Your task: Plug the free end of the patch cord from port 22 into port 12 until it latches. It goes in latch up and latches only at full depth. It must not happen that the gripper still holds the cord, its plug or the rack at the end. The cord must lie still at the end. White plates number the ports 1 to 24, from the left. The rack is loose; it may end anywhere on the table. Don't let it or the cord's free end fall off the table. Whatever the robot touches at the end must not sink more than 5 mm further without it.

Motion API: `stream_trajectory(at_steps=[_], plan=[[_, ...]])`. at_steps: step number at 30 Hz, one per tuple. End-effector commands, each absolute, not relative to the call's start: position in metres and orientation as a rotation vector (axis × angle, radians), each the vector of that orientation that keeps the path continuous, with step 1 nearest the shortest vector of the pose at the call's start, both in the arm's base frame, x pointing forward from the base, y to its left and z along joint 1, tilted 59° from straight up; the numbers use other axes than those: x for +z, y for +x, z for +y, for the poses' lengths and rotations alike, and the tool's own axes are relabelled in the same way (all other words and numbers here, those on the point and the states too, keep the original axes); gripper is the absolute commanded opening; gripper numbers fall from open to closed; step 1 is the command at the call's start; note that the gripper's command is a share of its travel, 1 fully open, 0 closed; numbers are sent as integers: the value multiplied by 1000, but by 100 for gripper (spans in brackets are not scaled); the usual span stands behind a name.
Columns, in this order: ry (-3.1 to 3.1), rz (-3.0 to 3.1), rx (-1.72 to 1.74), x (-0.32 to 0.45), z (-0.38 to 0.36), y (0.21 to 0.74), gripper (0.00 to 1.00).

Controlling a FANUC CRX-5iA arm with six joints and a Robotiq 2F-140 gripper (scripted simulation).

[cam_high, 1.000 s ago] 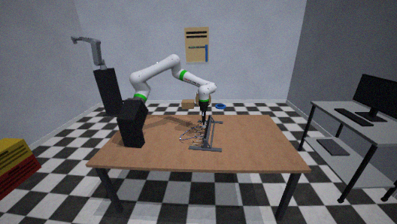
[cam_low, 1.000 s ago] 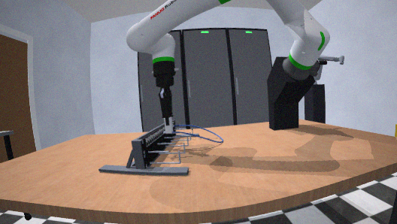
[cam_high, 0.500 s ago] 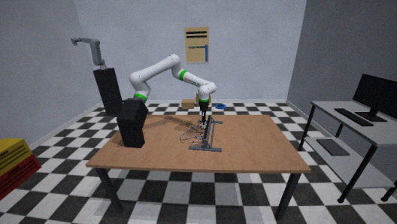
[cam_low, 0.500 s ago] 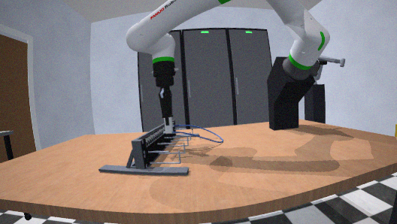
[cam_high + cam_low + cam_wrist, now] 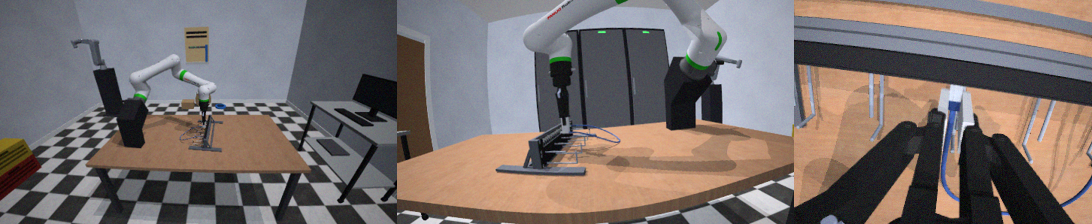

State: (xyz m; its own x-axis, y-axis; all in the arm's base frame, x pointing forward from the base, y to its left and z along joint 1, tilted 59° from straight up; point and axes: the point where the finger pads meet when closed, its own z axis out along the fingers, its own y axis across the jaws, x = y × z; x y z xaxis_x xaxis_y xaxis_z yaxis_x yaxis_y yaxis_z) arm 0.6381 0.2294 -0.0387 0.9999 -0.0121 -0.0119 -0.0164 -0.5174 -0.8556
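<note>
The black patch panel rack [image 5: 547,150] stands on grey feet near the middle of the table; it also shows in the top view [image 5: 207,135]. My gripper [image 5: 953,102] points down over the rack's far part and is shut on the white plug [image 5: 955,102] of the blue patch cord [image 5: 601,133]. The plug sits against the black face of the rack [image 5: 941,66]. In the exterior view the gripper [image 5: 566,125] stands just at the rack's top edge. The blue cord loops out behind the rack and back. I cannot read the port numbers.
Several grey cable-support bars [image 5: 570,152] stick out from the rack's back. The robot's black base block [image 5: 131,122] stands at the table's left side. A black column [image 5: 108,90] stands on the floor behind. A desk with a monitor [image 5: 372,95] stands at the right.
</note>
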Motion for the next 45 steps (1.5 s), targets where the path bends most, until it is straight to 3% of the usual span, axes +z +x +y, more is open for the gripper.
stream_trajectory(at_steps=[1,45], plan=[[-2115,20,5,-39,229,638,0],[-2115,20,5,-39,229,639,0]])
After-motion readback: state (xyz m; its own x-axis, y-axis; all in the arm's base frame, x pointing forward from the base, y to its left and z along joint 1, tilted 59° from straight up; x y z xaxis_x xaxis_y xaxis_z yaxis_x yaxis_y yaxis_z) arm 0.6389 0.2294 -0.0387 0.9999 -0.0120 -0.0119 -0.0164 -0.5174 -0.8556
